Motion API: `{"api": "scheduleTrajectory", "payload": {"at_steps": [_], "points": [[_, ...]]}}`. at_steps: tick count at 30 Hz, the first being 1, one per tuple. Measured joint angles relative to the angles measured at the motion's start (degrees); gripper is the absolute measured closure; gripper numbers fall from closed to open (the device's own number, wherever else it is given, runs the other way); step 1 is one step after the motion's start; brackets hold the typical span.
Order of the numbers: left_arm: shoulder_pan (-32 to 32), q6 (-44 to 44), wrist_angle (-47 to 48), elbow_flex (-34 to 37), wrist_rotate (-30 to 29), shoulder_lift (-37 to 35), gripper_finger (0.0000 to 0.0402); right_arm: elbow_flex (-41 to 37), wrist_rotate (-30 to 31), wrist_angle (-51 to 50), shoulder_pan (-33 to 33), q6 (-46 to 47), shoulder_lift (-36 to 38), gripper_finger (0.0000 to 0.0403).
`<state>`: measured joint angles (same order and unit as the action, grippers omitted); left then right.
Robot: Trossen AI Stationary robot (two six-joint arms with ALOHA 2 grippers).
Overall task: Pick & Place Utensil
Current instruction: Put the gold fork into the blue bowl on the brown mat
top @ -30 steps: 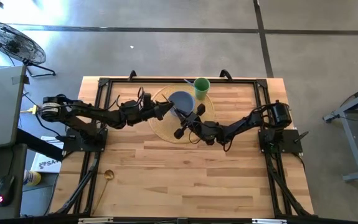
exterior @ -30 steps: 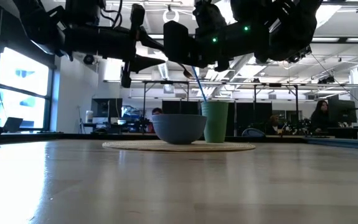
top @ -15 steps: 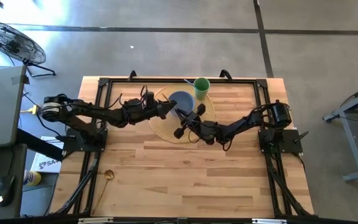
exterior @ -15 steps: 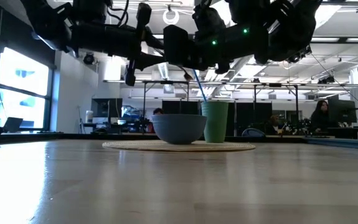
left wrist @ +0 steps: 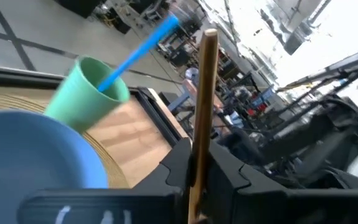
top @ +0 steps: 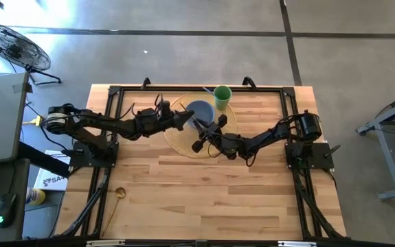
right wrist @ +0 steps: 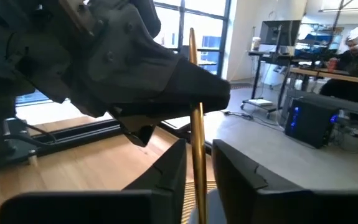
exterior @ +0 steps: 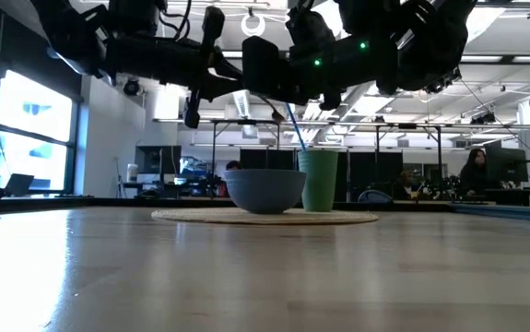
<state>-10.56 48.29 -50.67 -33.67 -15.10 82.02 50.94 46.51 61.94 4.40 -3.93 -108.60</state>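
Above blue bowl (top: 199,110): left tool (left wrist: 194,171) clamped on gold utensil (left wrist: 202,93); right tool (right wrist: 198,163) apart.

The round ceramic bowl (top: 200,110) is dusty blue. Beside it, the tall plastic cup (top: 222,96) is mint green, with a bright blue plastic straw (left wrist: 138,49) in it. Both sit on a round woven placemat (top: 176,139) of pale straw yellow with fine concentric rings. The slim metal utensil handle (right wrist: 197,143) is gold. The wooden plank counter (top: 211,192) is light honey-toned with darker grain streaks, framed in black.
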Motion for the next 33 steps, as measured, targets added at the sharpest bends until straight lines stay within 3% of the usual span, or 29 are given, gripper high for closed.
{"api": "scheduleTrajectory", "payload": {"at_steps": [6, 13, 22, 26, 33], "points": [[-7.04, 1.68, 1.43, -0.02, 2.79, 0.0, 0.0387, 0.0, 3.07, -0.17, 1.97, -4.68, 4.41, 0.0286], [-13.37, -1.47, 11.64, -2.33, -0.89, 0.07, 0.0379, 0.0, 4.09, -4.13, 7.48, -7.89, 9.36, 0.0257], [-13.3, -3.34, 21.02, -10.87, -5.32, 8.5, 0.038, 0.0, 4.14, -11.19, 11.03, -2.13, 9.4, 0.0258], [-13.45, -0.48, 20.59, -12.18, -5.14, 12.7, 0.0379, 0.0, 4.08, -11.26, 11.26, -2.35, 9.4, 0.0257], [-13.45, 1.52, 20.44, -12.28, -5.45, 14.05, 0.0378, 0.0, 4.13, -11.53, 11.09, -2.31, 9.4, 0.0261]]}}
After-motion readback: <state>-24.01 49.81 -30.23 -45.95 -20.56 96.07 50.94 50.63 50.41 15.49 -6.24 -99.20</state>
